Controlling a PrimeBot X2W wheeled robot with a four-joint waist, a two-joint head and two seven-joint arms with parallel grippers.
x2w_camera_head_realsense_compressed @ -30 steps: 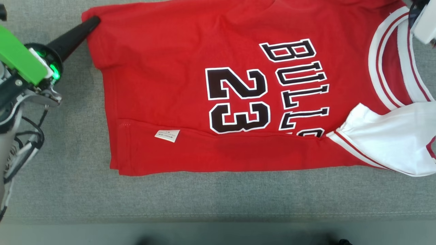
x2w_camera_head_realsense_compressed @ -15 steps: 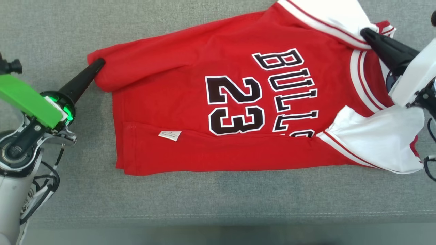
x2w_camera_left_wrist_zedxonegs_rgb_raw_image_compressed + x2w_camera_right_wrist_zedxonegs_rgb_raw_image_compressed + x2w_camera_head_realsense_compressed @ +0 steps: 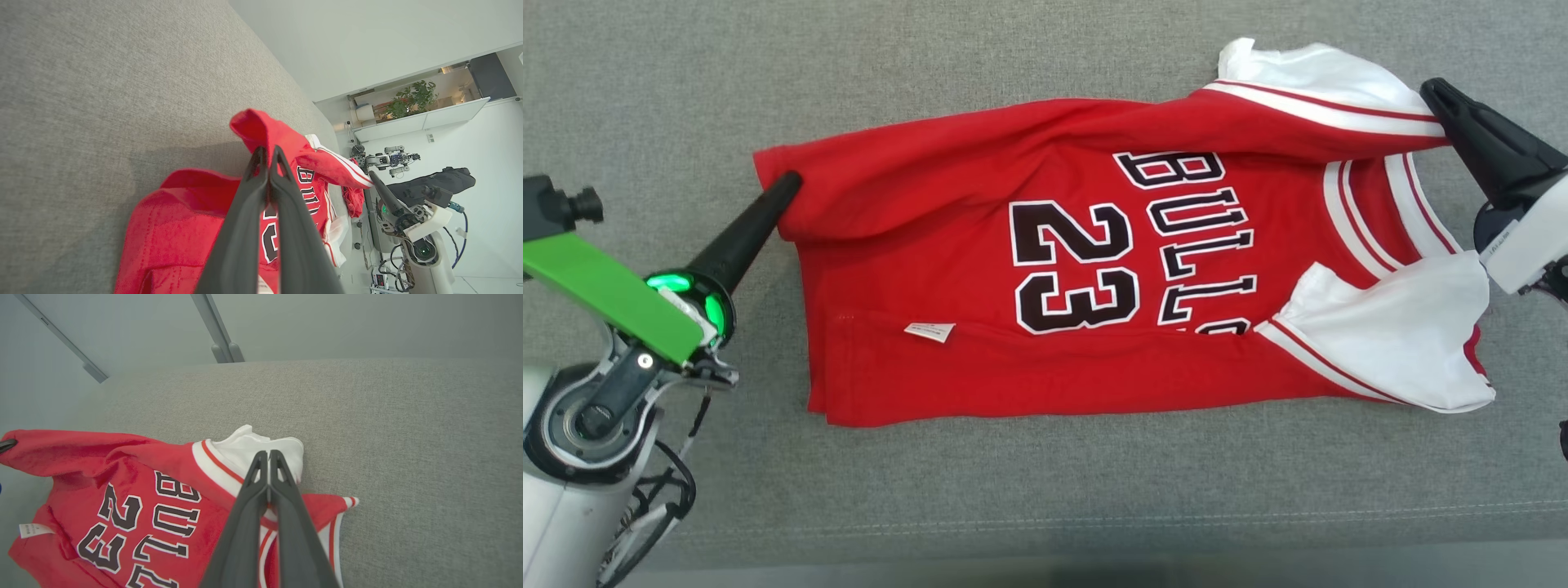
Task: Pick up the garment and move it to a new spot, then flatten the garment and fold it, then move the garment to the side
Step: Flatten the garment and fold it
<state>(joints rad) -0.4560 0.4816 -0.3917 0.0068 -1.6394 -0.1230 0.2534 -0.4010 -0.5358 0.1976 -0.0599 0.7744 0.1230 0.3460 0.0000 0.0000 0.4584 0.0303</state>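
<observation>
The garment (image 3: pixel 947 245) is a bright red jersey with white panels, striped trim and black "BULLS 23" lettering, lying on a grey cushion. My left gripper (image 3: pixel 791 181) is shut on the garment's far hem corner (image 3: pixel 261 130), holding it lifted. At the other end my right gripper (image 3: pixel 1433 90) is shut on its far shoulder edge, where white fabric (image 3: pixel 261 447) bunches around the fingertips. The far edge hangs stretched between the two grippers, folded toward me over the lettering. The near edge and a white sleeve panel (image 3: pixel 1405 335) rest flat.
The grey fabric surface (image 3: pixel 1045 474) spreads around the garment, with its front seam and edge near the bottom of the head view. A small white label (image 3: pixel 929 331) lies on the red fabric. Another robot (image 3: pixel 392 157) and a plant stand far off in the room.
Both grippers have drawn the garment's far edge toward me, folding it over the body. The garment looks smaller in the head view, with its far edge lower in the picture.
</observation>
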